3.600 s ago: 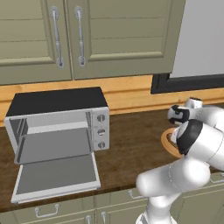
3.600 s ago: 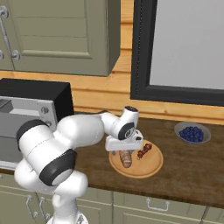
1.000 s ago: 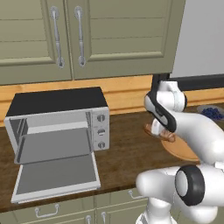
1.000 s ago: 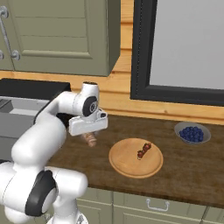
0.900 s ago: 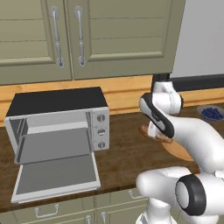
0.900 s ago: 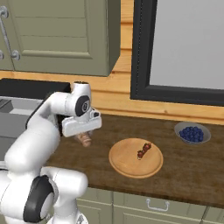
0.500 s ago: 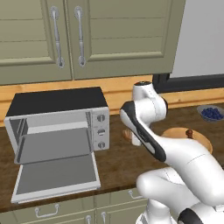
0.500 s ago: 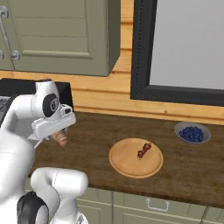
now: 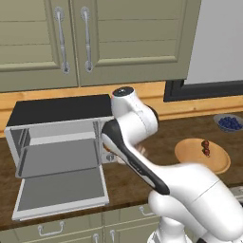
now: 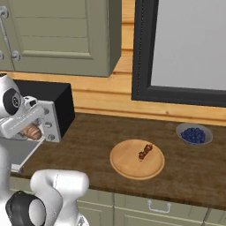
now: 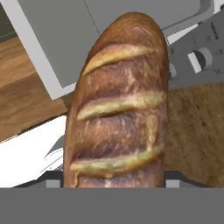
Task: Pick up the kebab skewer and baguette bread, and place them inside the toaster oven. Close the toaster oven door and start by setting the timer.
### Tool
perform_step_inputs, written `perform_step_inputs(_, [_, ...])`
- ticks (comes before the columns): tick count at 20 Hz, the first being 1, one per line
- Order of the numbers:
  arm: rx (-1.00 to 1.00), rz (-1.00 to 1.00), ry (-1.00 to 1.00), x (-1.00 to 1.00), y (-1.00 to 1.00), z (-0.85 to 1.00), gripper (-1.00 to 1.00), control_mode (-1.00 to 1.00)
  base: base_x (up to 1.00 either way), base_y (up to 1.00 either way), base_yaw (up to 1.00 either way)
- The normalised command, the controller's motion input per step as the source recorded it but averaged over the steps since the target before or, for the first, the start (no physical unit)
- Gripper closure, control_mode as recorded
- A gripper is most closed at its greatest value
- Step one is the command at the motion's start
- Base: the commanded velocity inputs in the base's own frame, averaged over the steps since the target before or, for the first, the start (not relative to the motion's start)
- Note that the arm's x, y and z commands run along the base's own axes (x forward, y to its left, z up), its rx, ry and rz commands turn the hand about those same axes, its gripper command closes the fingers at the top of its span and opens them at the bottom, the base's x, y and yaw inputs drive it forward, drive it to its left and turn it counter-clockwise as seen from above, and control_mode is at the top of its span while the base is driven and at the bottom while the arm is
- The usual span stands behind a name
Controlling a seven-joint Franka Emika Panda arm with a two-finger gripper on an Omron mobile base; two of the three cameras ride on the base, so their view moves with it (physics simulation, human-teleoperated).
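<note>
**Baguette arriving at the open oven**

Since the frame half a second back, the arm is swinging further left, and the gripper (image 10: 26, 128) is now sitting right by the knob panel of the toaster oven (image 9: 61, 111), where before it was hanging over bare counter (image 10: 92, 145) beside the oven. A few seconds ago it was reaching down over the round wooden plate (image 10: 128, 165); the plate is now carrying the kebab skewer (image 10: 145, 152) alone, near its far right part.

The jaws are standing partly apart and are clamping the baguette bread (image 11: 118, 105) between them. In the hand view the loaf is showing as a golden-brown, finger-shaped roll with three pale diagonal slashes across its crust, its far end pointing toward the oven's grey front. The toaster oven door (image 9: 61, 190) is lying dropped open and flat, just left of the loaf. A bowl of blueberries (image 10: 194, 133) is sitting well to the right.
</note>
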Motion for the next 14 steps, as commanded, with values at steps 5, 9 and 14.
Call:
perform_step_inputs(5, [-0.08, 0.13, -0.18, -0.05, 1.0, 0.45, 1.0, -1.0, 0.0, 0.0, 0.0])
perform_step_inputs(9, [-0.09, 0.15, -0.04, 0.0, 1.0, 0.27, 1.0, -1.0, 0.0, 0.0, 0.0])
perform_step_inputs(14, [-0.09, 0.21, 0.02, 0.17, 0.92, -0.02, 1.0, -1.0, 0.0, 0.0, 0.0])
